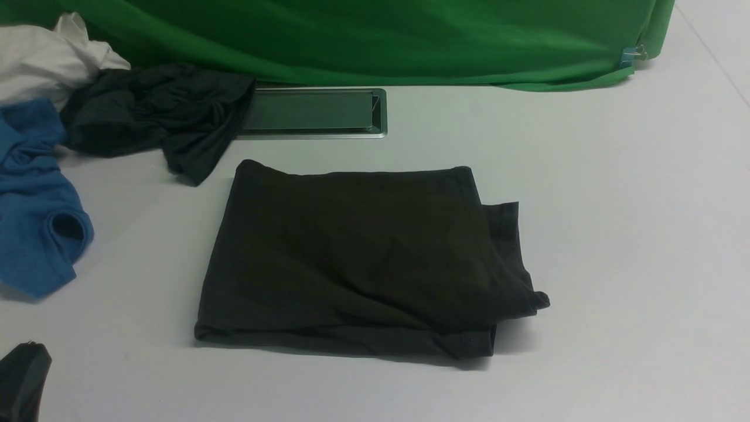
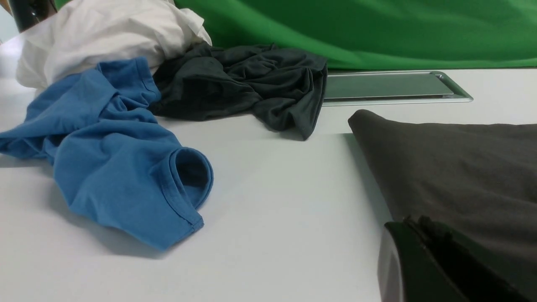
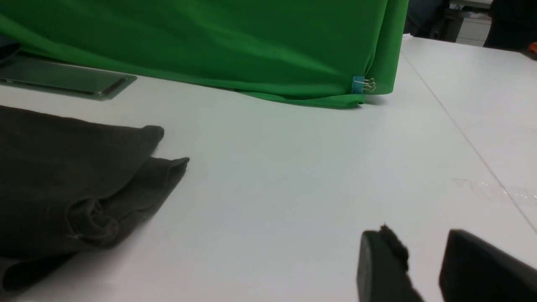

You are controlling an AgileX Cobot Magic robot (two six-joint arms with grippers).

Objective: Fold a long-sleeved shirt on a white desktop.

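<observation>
A: Step? Shirt status?

B: Long-sleeved shirt (image 1: 357, 258) sits folded into a rough rectangle, centre of the front frame, on the white bench (image 1: 615, 234). Fold looks basically done. One flap sticks out at the right edge, lower right corner bunched.

A: Claws?

B: Left claw (image 2: 423, 251) lower right of its wrist frame, jaws together, holding nothing, well to the left of the shirt. Right claw (image 3: 423, 264) jaws apart, empty, well clear of the shirt.

A: Next move?

B: My guess: tuck that loose flap, or just retreat.

A: Counts?

B: One folded shirt. Three other garments upper left: one blue (image 1: 35, 217), one charcoal (image 1: 158, 111), one white (image 1: 41, 58). One cable hatch (image 1: 313, 111), one green backdrop (image 1: 375, 41).
</observation>
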